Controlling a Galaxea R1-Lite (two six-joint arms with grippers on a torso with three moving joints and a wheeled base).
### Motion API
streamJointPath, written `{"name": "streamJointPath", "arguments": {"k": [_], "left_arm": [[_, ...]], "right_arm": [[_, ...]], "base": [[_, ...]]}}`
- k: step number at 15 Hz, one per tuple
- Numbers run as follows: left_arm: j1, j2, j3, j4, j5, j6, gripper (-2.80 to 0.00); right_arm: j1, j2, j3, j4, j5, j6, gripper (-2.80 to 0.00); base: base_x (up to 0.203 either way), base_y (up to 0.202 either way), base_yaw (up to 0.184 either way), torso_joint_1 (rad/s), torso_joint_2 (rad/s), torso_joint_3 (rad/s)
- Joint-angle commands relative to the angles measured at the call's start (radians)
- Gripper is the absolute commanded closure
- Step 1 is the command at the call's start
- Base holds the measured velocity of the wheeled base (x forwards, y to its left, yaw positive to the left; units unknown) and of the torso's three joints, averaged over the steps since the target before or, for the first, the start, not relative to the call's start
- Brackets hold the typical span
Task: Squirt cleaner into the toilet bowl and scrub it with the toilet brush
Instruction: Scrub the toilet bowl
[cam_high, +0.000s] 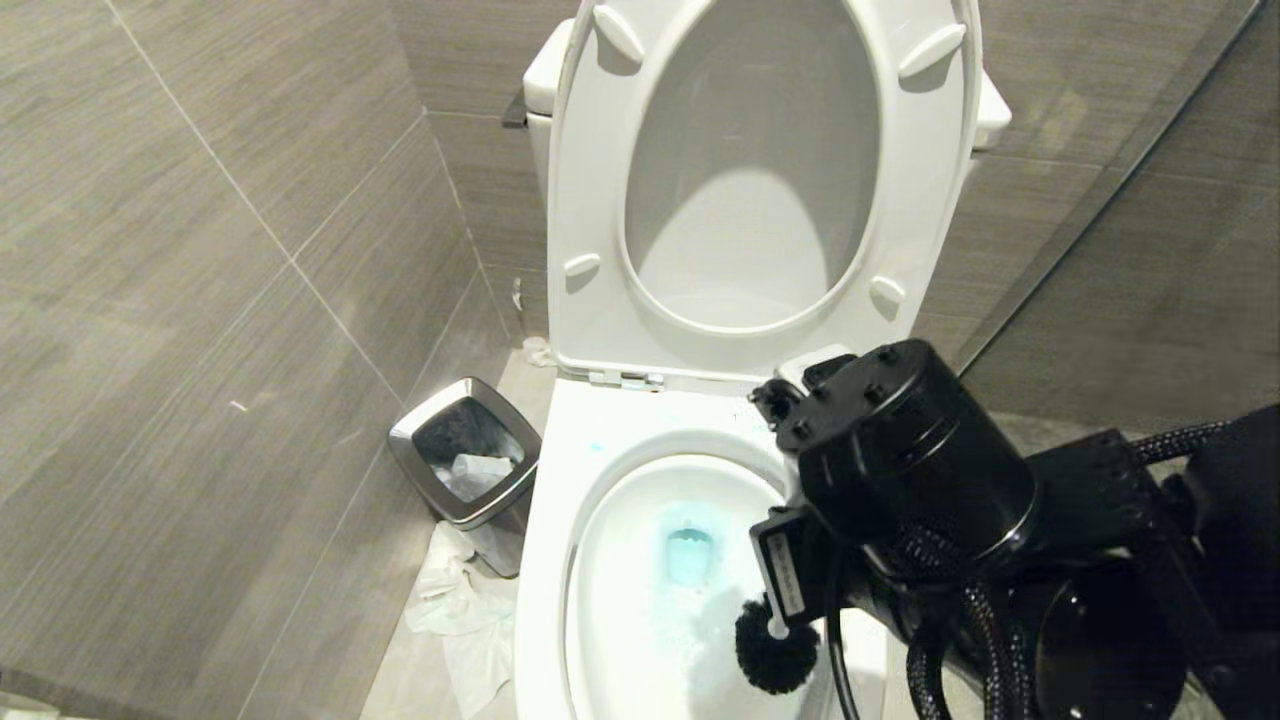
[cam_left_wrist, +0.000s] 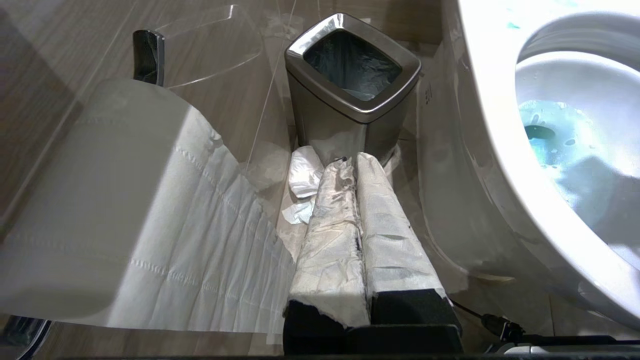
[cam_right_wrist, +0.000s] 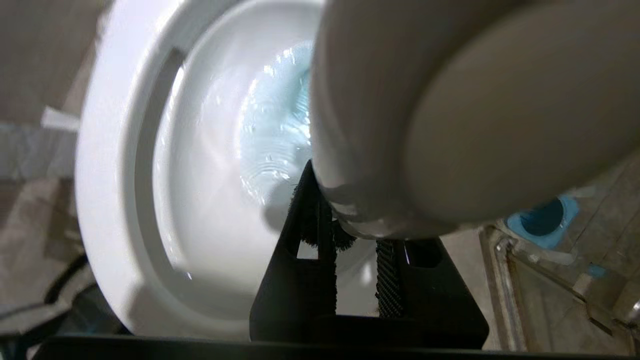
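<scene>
Readable text: none.
A white sticker (cam_high: 786, 575) on the right arm is printed with characters, but these cannot be read.

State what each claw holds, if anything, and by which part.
The right claw grips the toilet brush by its handle, head down inside the toilet bowl. The left claw is shut and holds nothing.

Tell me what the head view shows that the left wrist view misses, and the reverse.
Head view only: the raised seat and lid, the right arm, and the black head of the toilet brush over the near side of the bowl.

Left wrist view only: the left tool, its paper-wrapped fingers together, low beside the toilet, and a toilet paper roll.

Both: the toilet bowl with blue cleaner in its water, the steel-rimmed trash bin, and crumpled paper on the floor.
</scene>
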Motion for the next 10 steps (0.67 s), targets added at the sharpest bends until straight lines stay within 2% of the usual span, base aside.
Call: {"name": "streamJointPath", "arguments": {"k": [1, 6, 10], "left_arm": [[0.000, 0.001, 0.002, 0.000, 0.000, 0.000, 0.00], [-0.001, 0.001, 0.002, 0.000, 0.000, 0.000, 0.00], [-0.001, 0.001, 0.002, 0.000, 0.000, 0.000, 0.00]], "right_arm": [[-0.022, 0.009, -0.029, -0.015, -0.001, -0.002, 0.00], [-0.050, 0.239, -0.139, -0.071, 0.028, -0.010, 0.00], [-0.101, 0.495, -0.419, -0.086, 0.032, -0.042, 0.00]], "base": [[0.000, 0.000, 0.000, 0.000, 0.00, 0.000], [0.000, 0.000, 0.000, 0.000, 0.00, 0.000], [0.000, 0.000, 0.000, 0.000, 0.00, 0.000]]}}
